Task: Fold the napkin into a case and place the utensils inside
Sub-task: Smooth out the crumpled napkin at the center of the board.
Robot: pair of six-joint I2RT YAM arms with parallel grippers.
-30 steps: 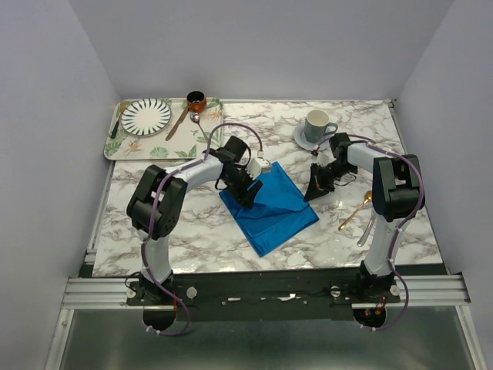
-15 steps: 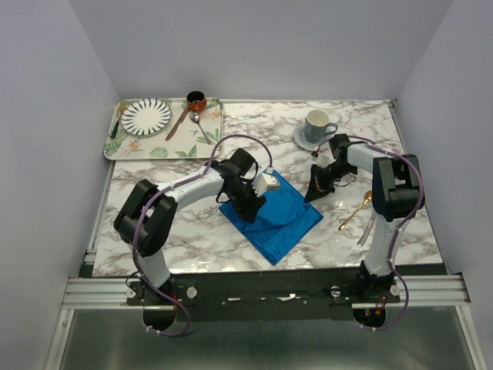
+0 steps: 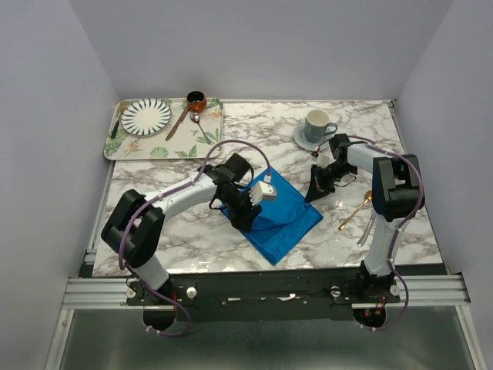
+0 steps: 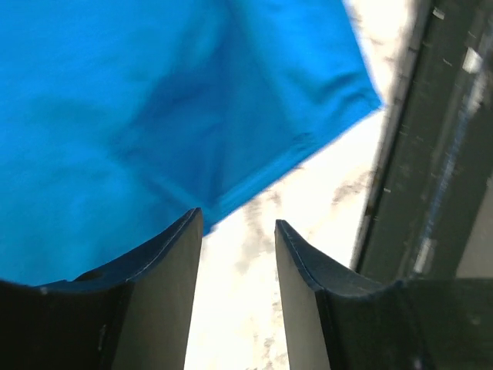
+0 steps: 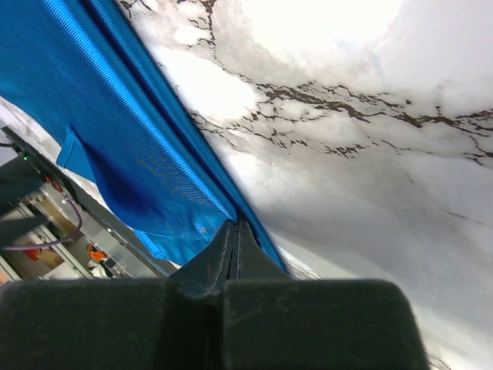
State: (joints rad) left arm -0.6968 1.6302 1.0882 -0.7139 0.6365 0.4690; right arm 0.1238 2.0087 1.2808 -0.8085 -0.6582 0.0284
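Left gripper (image 4: 237,223): fingers (image 4: 166,285) spread, nothing between them; only bare marble table (image 4: 254,308) shows in the gap. The napkin (image 3: 286,212) lies just past the tips, its nearest hemmed edge meeting the tip of one finger and running off to that side. The other tip stands clear of the cloth. The cloth lies flat on the marble in more than one layer, with a soft crease crossing it beyond the tips. From overhead, the left arm reaches across the napkin's near-left part, its wrist over the blue. Right gripper (image 5: 233,227): fingers pressed tight together, tips down at the marble right against the napkin's edge. The blue spreads away from the tips to one side, bare marble lies on the other. Cannot tell whether any cloth is nipped between the tips. A gold spoon (image 3: 355,211) lies on the marble to the right of this gripper, on the side away from the napkin and apart from both. The silver piece cannot be made out for certain. Farther beyond the right fingers, a grey cup (image 3: 316,125) stands on a saucer (image 3: 302,139). Well beyond the left fingers, at the far corner, is a patterned tray (image 3: 166,146) carrying a striped plate (image 3: 145,116).
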